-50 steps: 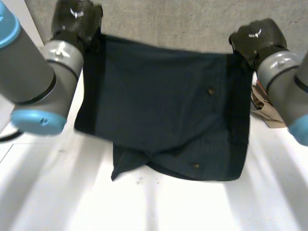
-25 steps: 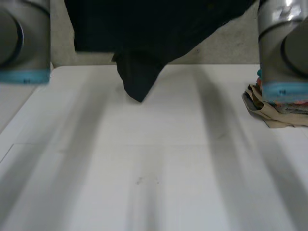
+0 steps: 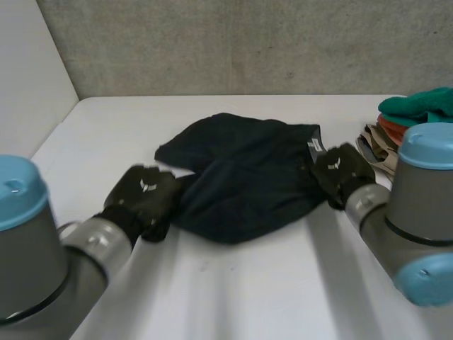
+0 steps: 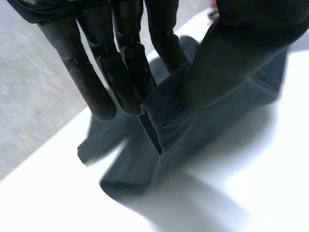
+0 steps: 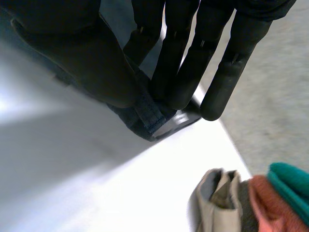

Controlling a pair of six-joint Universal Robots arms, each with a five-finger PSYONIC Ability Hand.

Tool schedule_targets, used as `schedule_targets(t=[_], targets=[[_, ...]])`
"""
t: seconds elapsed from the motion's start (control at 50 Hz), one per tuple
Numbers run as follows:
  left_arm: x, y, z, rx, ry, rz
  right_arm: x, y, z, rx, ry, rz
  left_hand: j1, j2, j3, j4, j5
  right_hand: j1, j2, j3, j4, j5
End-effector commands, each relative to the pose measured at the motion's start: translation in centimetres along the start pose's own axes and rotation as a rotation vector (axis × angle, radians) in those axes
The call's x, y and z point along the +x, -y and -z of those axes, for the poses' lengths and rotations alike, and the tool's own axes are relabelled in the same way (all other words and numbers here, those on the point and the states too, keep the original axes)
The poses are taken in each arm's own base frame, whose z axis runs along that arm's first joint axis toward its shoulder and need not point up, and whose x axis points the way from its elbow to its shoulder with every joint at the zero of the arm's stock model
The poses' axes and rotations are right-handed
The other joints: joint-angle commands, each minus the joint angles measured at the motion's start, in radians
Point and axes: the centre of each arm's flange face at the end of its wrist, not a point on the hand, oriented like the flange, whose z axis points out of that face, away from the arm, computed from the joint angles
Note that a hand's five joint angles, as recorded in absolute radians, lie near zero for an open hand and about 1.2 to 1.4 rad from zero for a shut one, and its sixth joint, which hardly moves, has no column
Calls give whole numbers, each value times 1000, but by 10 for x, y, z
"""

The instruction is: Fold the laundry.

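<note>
A dark navy garment (image 3: 241,170) lies bunched on the white table (image 3: 248,297), near its middle. My left hand (image 3: 145,198) is at the garment's left end. In the left wrist view its fingers (image 4: 120,72) and thumb pinch a folded edge of the cloth (image 4: 193,130). My right hand (image 3: 340,170) is at the garment's right end. In the right wrist view the right hand (image 5: 178,58) pinches a hemmed edge of the garment (image 5: 149,118) between thumb and fingers, just above the table.
A stack of folded clothes (image 3: 417,110), teal over orange over beige, stands at the table's right edge, close behind my right arm, and shows beyond the right hand's fingertips (image 5: 251,203). A grey wall (image 3: 233,42) runs along the far edge.
The garment, held spread between both raised hands a second ago and then lifted high, has come down onto the table in a bunch. Both hands dropped low and toward me with it.
</note>
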Motion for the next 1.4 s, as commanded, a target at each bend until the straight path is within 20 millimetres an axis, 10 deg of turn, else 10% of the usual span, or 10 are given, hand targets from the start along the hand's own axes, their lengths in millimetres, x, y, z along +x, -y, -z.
schedule_targets(t=[0.02, 0.12, 0.24, 0.62, 0.92, 0.96, 0.98, 1.0, 1.22, 1.4], targets=[[7, 2, 72, -233, -132, -38, 1, 1, 78, -154, 171, 136, 261, 197, 199, 195, 215, 252, 213, 198, 196, 208], [29, 4, 121, -342, -338, -76, 3, 1, 133, -211, 269, 222, 261, 197, 199, 195, 215, 252, 213, 198, 196, 208], [31, 10, 109, -265, -345, -70, 9, 6, 129, -147, 223, 222, 261, 197, 199, 195, 215, 252, 213, 198, 196, 208], [-27, 35, -99, 210, 70, -118, 30, -3, 6, -11, -149, 55, 261, 197, 199, 195, 215, 252, 213, 198, 196, 208], [-31, 20, -210, 433, 246, -201, 29, -11, -97, 149, -379, 14, 261, 197, 199, 195, 215, 15, -25, -39, -42, -29], [-28, 22, -212, 457, 254, -202, 30, -9, -100, 156, -394, 5, 177, 113, 115, 111, 131, -706, -745, -760, -762, -750], [-27, 23, -211, 466, 260, -201, 29, -9, -101, 153, -393, 2, -637, -702, -699, -704, -684, -969, -1009, -1024, -1026, -1014], [-26, 23, -211, 471, 261, -201, 29, -10, -100, 150, -391, -5, -960, -1025, -1022, -1027, -1007, -969, -1009, -1024, -1026, -1014], [-5, 42, -148, 470, 207, -180, 33, -19, -19, -79, -84, -295, -960, -1025, -1022, -1027, -1007, -969, -1009, -1024, -1026, -1014], [-1, 28, -120, 419, 163, -99, 26, -57, -10, -146, 10, -390, -960, -1025, -1022, -1027, -1007, -859, -899, -914, -916, -904]])
